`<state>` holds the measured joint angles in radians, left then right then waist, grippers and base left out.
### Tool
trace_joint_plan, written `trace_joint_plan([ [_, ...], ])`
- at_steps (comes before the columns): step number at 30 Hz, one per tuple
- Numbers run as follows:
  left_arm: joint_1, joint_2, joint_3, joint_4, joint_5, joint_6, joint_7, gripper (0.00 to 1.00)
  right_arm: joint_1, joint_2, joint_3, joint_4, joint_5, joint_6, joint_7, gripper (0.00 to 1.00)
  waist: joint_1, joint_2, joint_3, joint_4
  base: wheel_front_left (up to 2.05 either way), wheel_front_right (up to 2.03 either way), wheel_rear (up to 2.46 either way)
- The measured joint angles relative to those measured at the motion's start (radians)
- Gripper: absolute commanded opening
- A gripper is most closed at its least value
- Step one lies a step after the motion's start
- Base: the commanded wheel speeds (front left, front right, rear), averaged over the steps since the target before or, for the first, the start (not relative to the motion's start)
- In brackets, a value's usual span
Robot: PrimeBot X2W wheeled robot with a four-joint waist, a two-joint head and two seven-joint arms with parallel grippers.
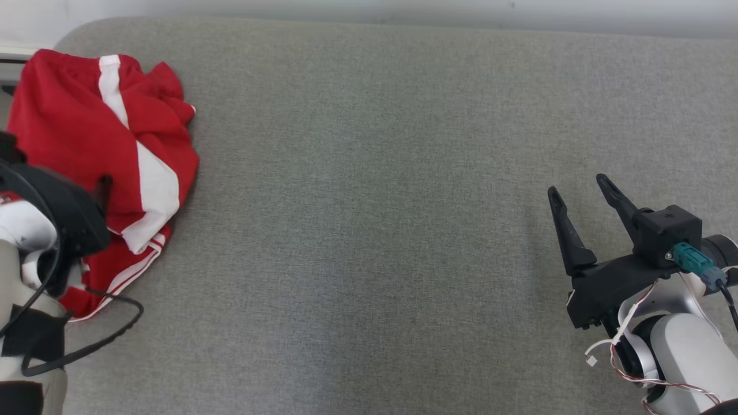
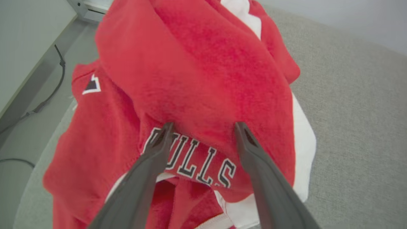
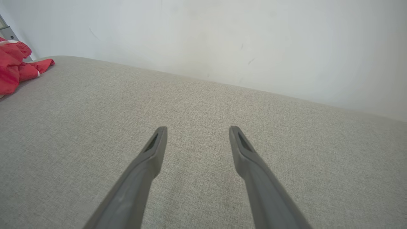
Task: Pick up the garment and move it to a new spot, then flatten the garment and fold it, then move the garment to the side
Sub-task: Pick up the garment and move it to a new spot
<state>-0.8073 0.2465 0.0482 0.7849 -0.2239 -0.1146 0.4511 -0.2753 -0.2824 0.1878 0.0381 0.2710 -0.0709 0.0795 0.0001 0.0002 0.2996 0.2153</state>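
Two grippers are at work here, both with their fingers spread wide and neither pinching anything. In the head view the garment point(image 1: 75, 121), red cloth with broad white stripes, lies crumpled at the upper left of the frame, on the left end of a grey cushion point(image 1: 369, 202) and close to its rounded corner. The left gripper point(image 2: 204, 125) sits over the lower part of the heap, at the left edge of the head view, with a black cable point(image 1: 104, 337) looping out from its arm onto the cushion. In the left wrist view its two dark fingers rise from the bottom of the frame, their tips level with a thick red fold; black letters with white outlines reading "ULLS" show on the cloth between them. Whether the tips touch the fabric cannot be told. At the left edge of that frame a strip of grey floor point(image 2: 31, 105) runs beside the cushion. The right gripper point(image 1: 578, 184) is at the lower right of the head view, well apart from the garment, above bare grey cushion. In the right wrist view its fingers point across the cushion toward a pale wall point(image 3: 222, 38), and a bit of the red cloth shows at the upper left corner.
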Motion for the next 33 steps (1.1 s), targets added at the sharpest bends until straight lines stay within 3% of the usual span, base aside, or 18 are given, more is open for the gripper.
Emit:
trace_joint_plan([
  [8, -0.034, -0.011, -0.001, 0.105, -0.006, 0.000, 0.085, 1.00, -0.001, -0.010, -0.007, -0.012, 0.000, 0.000, 0.012, 1.00, 0.0000, 0.0000, 0.026, -0.014, 0.00, 0.00, 0.00],
  [9, -0.040, -0.015, -0.001, 0.112, -0.006, 0.000, 0.090, 0.86, -0.001, -0.011, -0.007, -0.012, 0.000, 0.000, 0.014, 1.00, 0.0000, 0.0000, 0.029, -0.015, 0.00, 0.00, 0.00],
  [10, -0.044, -0.017, -0.003, 0.119, -0.006, 0.001, 0.091, 0.29, -0.001, -0.011, -0.007, -0.012, 0.000, 0.000, 0.016, 1.00, 0.0000, 0.0000, 0.031, -0.017, 0.00, 0.00, 0.00],
  [11, -0.048, -0.019, -0.007, 0.127, -0.006, 0.001, 0.094, 0.00, -0.001, -0.011, -0.008, -0.012, 0.000, 0.000, 0.017, 1.00, 0.0001, 0.0000, 0.033, -0.018, 0.00, 0.00, 0.00],
  [18, -0.088, -0.027, -0.035, 0.167, 0.004, 0.000, 0.095, 0.00, -0.002, -0.012, -0.012, -0.005, 0.000, 0.000, 0.017, 1.00, 0.0000, 0.0000, 0.027, -0.012, 0.00, 0.00, 0.00],
  [33, -0.210, -0.070, -0.108, 0.092, 0.004, -0.010, -0.053, 0.00, -0.002, 0.030, 0.001, 0.063, 0.012, 0.000, 0.000, 1.00, -0.0001, -0.0002, -0.046, -0.012, 0.00, 0.00, 0.00],
])
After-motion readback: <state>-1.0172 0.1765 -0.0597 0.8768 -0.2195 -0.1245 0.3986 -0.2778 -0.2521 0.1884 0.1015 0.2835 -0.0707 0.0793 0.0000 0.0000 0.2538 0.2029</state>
